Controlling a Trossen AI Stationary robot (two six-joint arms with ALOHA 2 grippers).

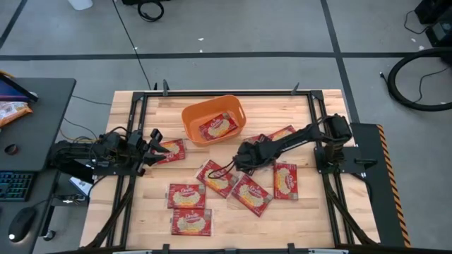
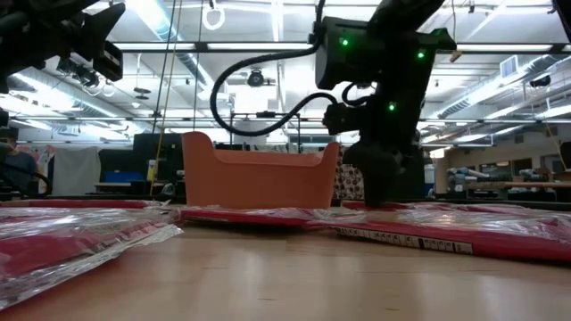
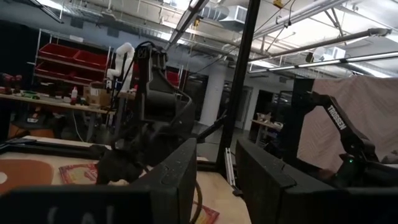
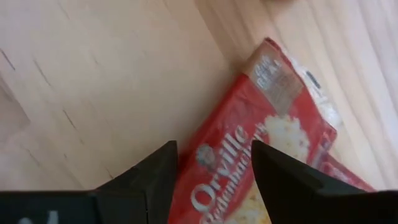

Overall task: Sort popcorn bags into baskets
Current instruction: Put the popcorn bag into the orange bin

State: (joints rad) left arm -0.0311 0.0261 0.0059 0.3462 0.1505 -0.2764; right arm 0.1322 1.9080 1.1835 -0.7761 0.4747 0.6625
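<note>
far left of the high view: a dark desk [image 1: 42,106] with a keyboard [image 1: 14,185], a mouse [image 1: 20,223] and an orange-red packet [image 1: 13,111] at its upper edge.

left of centre: left jaws [image 1: 152,147] held level well above the wooden tabletop [image 1: 304,212], spread open with nothing between them; in the left wrist view room, frame and part of the tabletop seen past the two dark fingers [image 3: 180,180].

lower left of centre: two more bags, one [image 1: 187,195] above the other [image 1: 191,222], close together.

upper centre: orange basket [image 1: 213,118] with one bag [image 1: 217,128] lying inside; in the low view standing as an orange wall [image 2: 259,174] at the middle of the frame.

centre: right jaws [image 1: 239,159] reaching in from the right, pointed down over a bag [image 1: 216,178] that overlaps its neighbour [image 1: 251,194]; in the right wrist view open, fingers [image 4: 149,177] straddling the red packet [image 4: 249,168] without pinching it, bare wood on one side.

right of centre: one bag [image 1: 284,179] lying upright in the frame beside the arm, another [image 1: 279,134] partly under the arm towards the upper right.

low view: flat red packets [image 2: 419,234] across the foreground, right arm [image 2: 388,107] descending to them right of the basket.
</note>
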